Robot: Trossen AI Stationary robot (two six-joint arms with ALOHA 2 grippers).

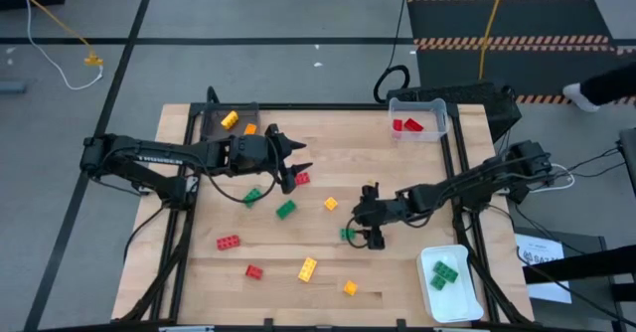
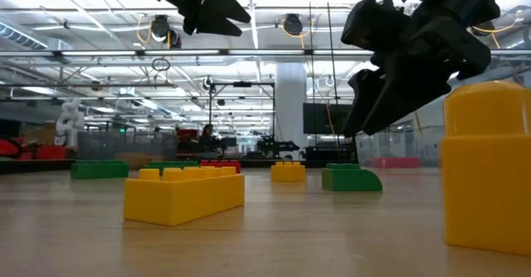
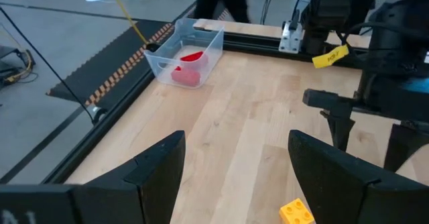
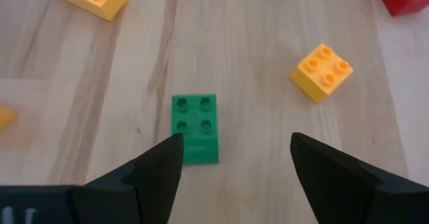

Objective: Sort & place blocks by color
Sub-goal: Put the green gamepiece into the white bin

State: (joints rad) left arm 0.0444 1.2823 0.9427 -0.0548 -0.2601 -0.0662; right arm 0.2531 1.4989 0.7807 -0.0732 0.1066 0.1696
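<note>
Directly ahead of the right gripper [image 4: 231,167] lies a small green block [image 4: 195,128] on the wooden bench [image 1: 417,188], and that one relation decides the coming move. The right wrist view shows the gripper's two dark fingers spread wide and holding nothing, with the block between their lines and a little beyond the tips, its longer side running along the reach, so a short drop and advance would likely bracket it. From overhead, this gripper hangs right of the bench's middle, with the green block [image 1: 348,234] just beside it, so the right arm is clearly the nearer one. The left gripper [image 1: 290,163] hovers over the left centre of the bench, fingers also wide apart and empty, pointing across toward a clear bin [image 1: 417,116] at the far edge that holds red blocks. Another bin [image 1: 447,282], white, at the near right corner holds green blocks and is probably where this block belongs. Loose red, yellow and green blocks lie scattered over the pale wood. Beyond it is a large, brightly lit workshop with a grey floor and hazard-striped matting.
</note>
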